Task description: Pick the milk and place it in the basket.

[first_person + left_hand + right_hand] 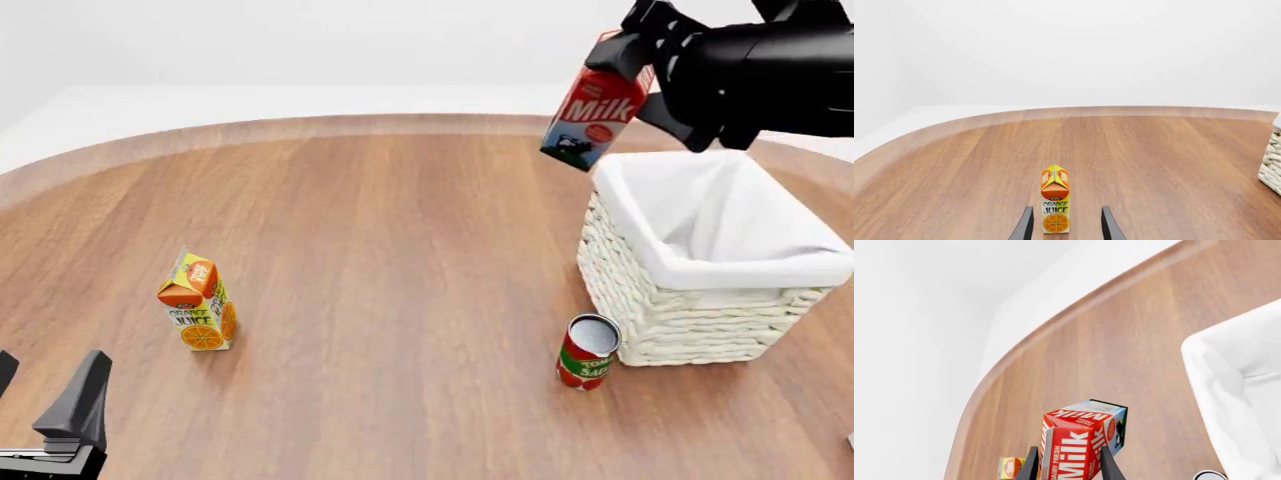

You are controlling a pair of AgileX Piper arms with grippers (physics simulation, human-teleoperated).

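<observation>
the milk [597, 112] is up in the air, clamped at its red top in the right pincer [650, 62], and it hangs tilted just over the far left corner of the basket [667, 300]. in the right wrist view the two dark fingers [1031, 466] press on either side of the carton's red top, so the grip looks firm. the pick, then, is done; what is left is the placing. by my reckoning the carton is not yet over the white-lined hollow (it sits over the rim or slightly outside it, hard to say which from here), so the arm has to carry it a little further in over the opening, bring it down and let go.

the left pincer [47, 400] waits low at the near left of the surface [400, 250], its fingers apart and holding nothing, with the juice [199, 302] standing upright ahead of it and between the fingers' lines in its own camera. a red can [587, 352] stands just beside the basket's near left corner, clear of the milk's likely way in.
</observation>
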